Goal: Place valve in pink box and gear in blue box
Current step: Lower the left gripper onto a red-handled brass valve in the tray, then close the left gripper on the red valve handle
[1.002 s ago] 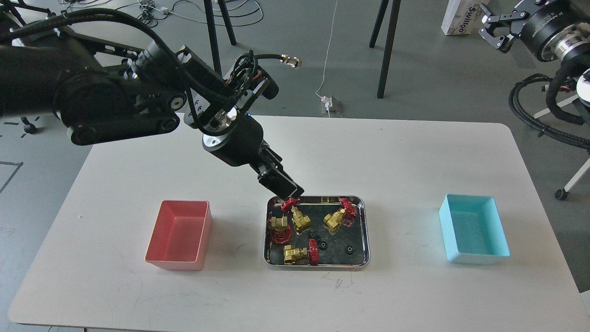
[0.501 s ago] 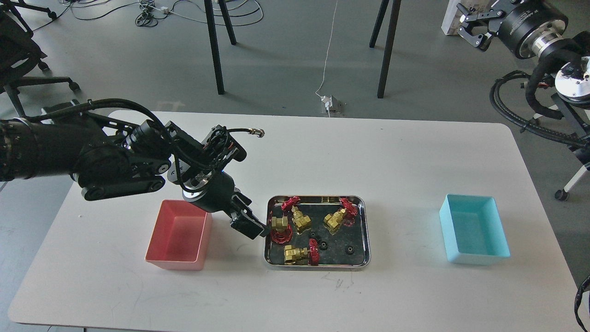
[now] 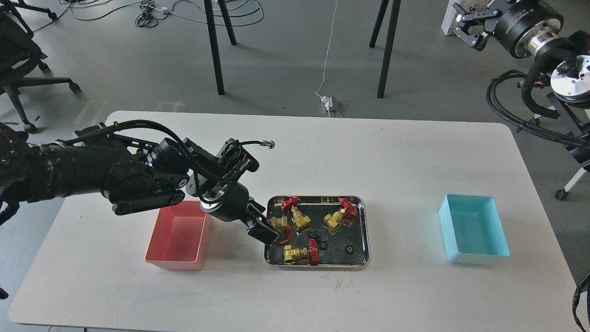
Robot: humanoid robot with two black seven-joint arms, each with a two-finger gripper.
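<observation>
My left gripper (image 3: 268, 234) sits at the steel tray's (image 3: 364, 230) left rim over the nearest valve (image 3: 280, 225), finger spread impossible to tell, so closing now might clip the rim or nudge neighbouring valves.

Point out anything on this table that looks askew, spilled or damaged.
Nothing spilled or broken. The four valves lie tumbled at different angles in the steel tray, with the gears loose among them. Both boxes, pink and blue, sit upright.
</observation>
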